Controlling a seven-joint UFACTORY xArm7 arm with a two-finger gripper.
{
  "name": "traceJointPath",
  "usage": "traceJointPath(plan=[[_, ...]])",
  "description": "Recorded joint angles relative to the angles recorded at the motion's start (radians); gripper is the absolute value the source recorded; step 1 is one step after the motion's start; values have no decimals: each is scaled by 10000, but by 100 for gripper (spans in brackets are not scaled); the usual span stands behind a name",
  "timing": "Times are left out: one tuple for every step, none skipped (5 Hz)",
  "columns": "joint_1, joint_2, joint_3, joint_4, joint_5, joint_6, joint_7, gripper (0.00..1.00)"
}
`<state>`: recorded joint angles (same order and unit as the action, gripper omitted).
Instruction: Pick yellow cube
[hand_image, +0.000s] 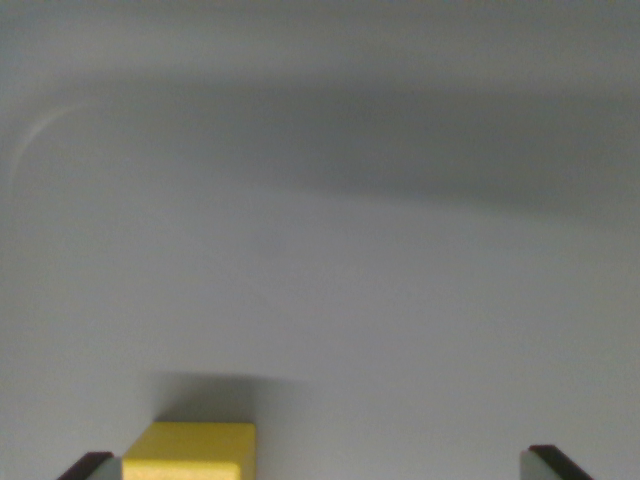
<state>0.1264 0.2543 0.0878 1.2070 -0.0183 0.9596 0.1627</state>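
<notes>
**Yellow cube beside one finger, jaws open**

The yellow cube (195, 450) lies on the grey bench (380, 300) at the wrist view's bottom left, just beside 1 fingertip (92, 465). The jaws of the gripper (320, 465) stand wide apart, gripping nothing.

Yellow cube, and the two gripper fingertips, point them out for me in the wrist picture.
yellow cube (190, 448): wrist view, on its top face.
fingertip beside the cube (92, 466): wrist view's left, on its dark tip.
other fingertip (553, 464): wrist view's right, on its dark tip, apart from the cube.
</notes>
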Motion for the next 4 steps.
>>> traceJointPath(plan=[[105,197,61,-298,-33,-441,125,0],[105,197,61,-298,-33,-441,125,0],[205,385,118,-582,-65,-861,245,0],[205,385,118,-582,-65,-861,245,0]])
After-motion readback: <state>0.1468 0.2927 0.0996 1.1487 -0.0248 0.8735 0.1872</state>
